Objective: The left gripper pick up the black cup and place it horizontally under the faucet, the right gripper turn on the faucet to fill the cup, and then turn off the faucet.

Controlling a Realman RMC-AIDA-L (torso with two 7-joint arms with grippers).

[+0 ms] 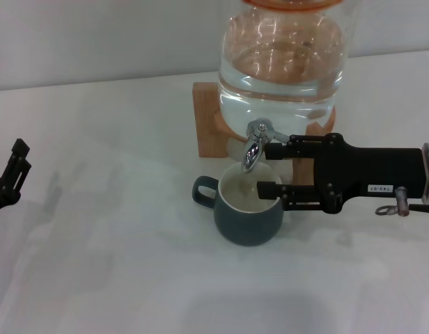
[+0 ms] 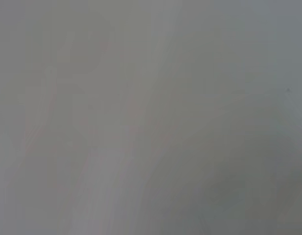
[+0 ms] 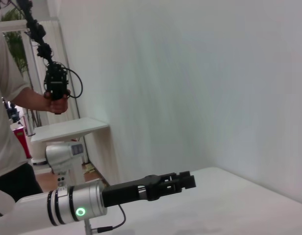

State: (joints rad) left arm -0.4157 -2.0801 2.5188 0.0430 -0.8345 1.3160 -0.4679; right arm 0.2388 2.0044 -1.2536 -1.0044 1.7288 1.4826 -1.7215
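The dark blue-grey cup (image 1: pixel 248 212) stands upright on the white table (image 1: pixel 117 264), directly under the faucet (image 1: pixel 254 143), with its handle pointing to the left. The faucet is fixed to the glass water jar (image 1: pixel 284 62) on its wooden stand (image 1: pixel 209 118). My right gripper (image 1: pixel 264 168) is open. One finger reaches beside the faucet and the other lies over the cup's rim. My left gripper (image 1: pixel 18 163) is open and empty at the table's far left edge, well away from the cup. It also shows in the right wrist view (image 3: pixel 183 181). The left wrist view shows only blank grey surface.
The jar holds water. In the right wrist view a person (image 3: pixel 13 112) stands in the background holding a black handheld device (image 3: pixel 55 83), next to a white side table (image 3: pixel 67 129).
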